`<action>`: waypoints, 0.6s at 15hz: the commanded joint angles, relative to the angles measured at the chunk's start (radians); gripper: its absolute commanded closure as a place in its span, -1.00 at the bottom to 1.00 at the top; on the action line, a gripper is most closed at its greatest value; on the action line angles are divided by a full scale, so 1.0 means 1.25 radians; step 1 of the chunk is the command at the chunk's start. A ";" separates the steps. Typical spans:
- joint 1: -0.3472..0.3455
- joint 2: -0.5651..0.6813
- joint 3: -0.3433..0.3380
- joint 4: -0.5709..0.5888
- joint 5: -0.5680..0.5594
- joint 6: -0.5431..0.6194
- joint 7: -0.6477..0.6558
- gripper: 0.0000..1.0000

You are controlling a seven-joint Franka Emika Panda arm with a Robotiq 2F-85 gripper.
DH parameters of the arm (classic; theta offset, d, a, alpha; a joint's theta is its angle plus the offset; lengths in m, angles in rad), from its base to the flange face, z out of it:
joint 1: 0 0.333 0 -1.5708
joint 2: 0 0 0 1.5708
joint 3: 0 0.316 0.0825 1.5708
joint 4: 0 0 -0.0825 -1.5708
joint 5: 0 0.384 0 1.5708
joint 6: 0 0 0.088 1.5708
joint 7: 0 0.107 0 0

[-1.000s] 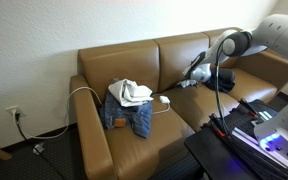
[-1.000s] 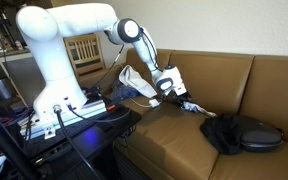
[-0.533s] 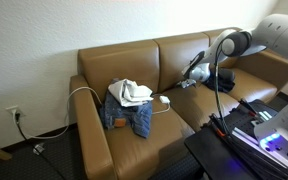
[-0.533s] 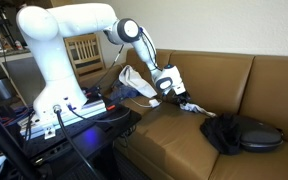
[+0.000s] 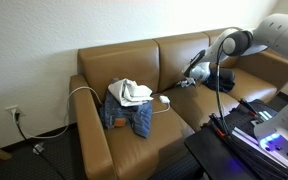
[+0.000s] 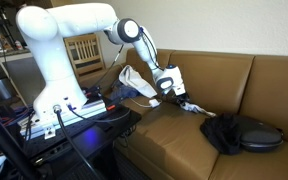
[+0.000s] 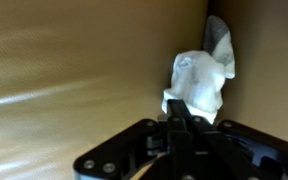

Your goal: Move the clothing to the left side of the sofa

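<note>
We see the clothing in three spots on the sofa (image 5: 179,55). A small white cloth (image 7: 199,82) lies on the seat near the foot of the sofa's back. In the wrist view the gripper (image 7: 185,118) has its fingers clenched on that cloth's lower edge. A dark top (image 6: 239,133) sits bunched just beyond the cloth on the sofa seat. The jeans (image 5: 127,116) lie well apart on the sofa's end seat, with a pale shirt (image 5: 132,93) heaped on top. A thin white cable (image 5: 84,92) loops over the sofa arm beside them. The white arm (image 6: 44,30) rises from its base in front of the sofa and bends at a high elbow. Its forearm slants down so the wrist tilts toward the seat.
</note>
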 commanded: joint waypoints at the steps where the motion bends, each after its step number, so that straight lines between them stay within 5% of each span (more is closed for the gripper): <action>1: -0.080 0.000 0.101 0.080 -0.019 -0.149 -0.054 1.00; 4: -0.135 -0.014 0.199 0.105 -0.020 -0.227 -0.139 1.00; 5: -0.128 -0.012 0.197 0.109 -0.020 -0.217 -0.146 0.48; 9: -0.077 -0.015 0.122 0.080 -0.012 -0.107 -0.183 0.05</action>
